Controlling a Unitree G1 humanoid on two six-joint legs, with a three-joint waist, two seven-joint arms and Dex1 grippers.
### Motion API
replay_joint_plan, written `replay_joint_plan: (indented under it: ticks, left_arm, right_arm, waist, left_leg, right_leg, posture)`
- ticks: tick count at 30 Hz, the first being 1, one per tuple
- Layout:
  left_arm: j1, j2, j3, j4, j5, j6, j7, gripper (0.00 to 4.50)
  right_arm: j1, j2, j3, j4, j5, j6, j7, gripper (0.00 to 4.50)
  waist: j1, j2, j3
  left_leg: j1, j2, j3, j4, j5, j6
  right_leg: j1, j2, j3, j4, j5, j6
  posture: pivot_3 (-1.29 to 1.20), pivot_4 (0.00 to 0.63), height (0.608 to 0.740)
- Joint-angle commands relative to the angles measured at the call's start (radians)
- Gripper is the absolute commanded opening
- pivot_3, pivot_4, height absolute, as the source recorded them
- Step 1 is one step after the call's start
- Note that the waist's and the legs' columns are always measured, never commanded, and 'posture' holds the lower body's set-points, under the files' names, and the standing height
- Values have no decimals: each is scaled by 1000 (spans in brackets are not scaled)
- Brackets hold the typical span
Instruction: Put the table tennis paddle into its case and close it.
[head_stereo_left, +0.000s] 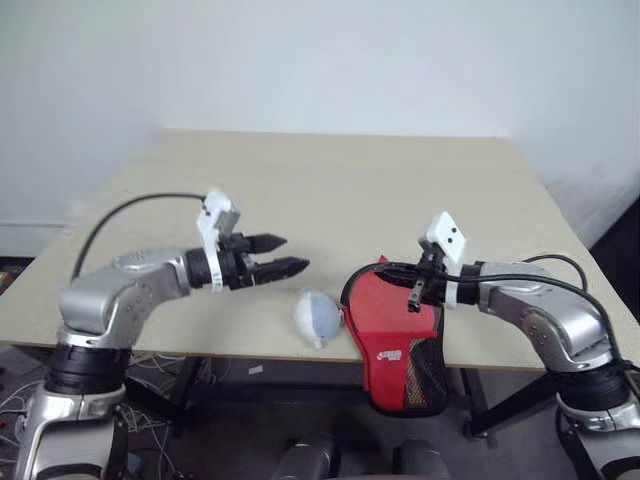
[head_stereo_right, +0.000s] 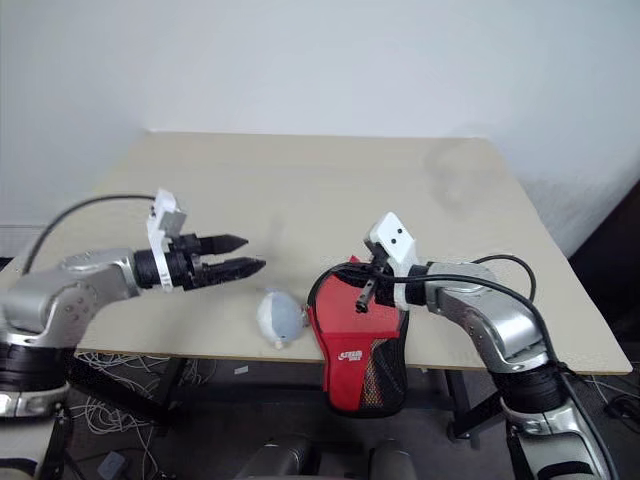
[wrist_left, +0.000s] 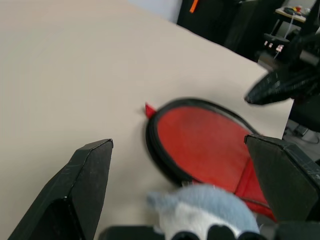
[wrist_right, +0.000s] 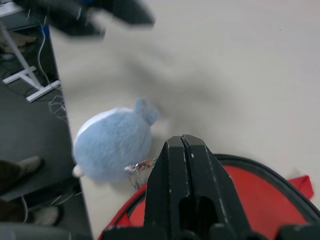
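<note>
Here the case (head_stereo_left: 398, 335) lies at the lower centre-right of the head view, red face up, its round end on the counter (head_stereo_left: 330, 190) and its mesh-pocket end drooping over the near edge. Its black zipper rim appears to run unbroken around the round end, and no paddle blade or handle can be seen, so the paddle is probably already inside (a judgement, since the pouch hides its contents). Just left of the case, touching or nearly touching it, sits a small pale-blue plush toy (head_stereo_left: 317, 318) with a short metal chain.

The right claw (head_stereo_left: 416, 296) is fully closed above the round end of the case; in the right wrist view its two fingers (wrist_right: 186, 185) meet with no gap, and whether they pinch a zipper pull or only hover over the fabric cannot be told. The left claw (head_stereo_left: 287, 255), in the centre-left of the head view, stands wide open and empty, clear of the counter surface and pointing toward the toy and case.

The step in hand is judged to be the closing of the zipper. The next move calls for a firm pinch on the pull, drawn along the rim, while the free left claw moves in and closes on the plush toy.
</note>
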Motion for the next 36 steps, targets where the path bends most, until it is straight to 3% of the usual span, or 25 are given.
replay_joint_plan:
  ticks: [1, 13, 36]
  left_arm:
    - [38, -21, 16, -51, 21, -25, 14, 4500]
    - [205, -45, -7, -71, 85, -36, -1, 4500]
    - [164, -140, -50, -62, 108, 13, 29, 4500]
  right_arm:
    - [-14, 35, 8, 50, -49, -51, -33, 24]
    - [24, 170, 37, 234, -180, -191, -93, 24]
    - [121, 223, 70, 332, -302, -293, -99, 24]
  waist:
    - [0, 0, 0]
    - [-1, 1, 0]
    - [-8, 3, 0]
  left_leg:
    - [0, 0, 0, 0, 0, 0]
    - [1, 4, 0, -1, 2, -3]
    - [6, 17, 3, -1, 1, -9]
  right_leg:
    - [0, 0, 0, 0, 0, 0]
    - [0, 5, 0, 1, 4, -6]
    - [1, 17, 1, 0, 6, -10]
  posture:
    - [0, 0, 739]
    - [0, 0, 739]
    - [0, 0, 739]
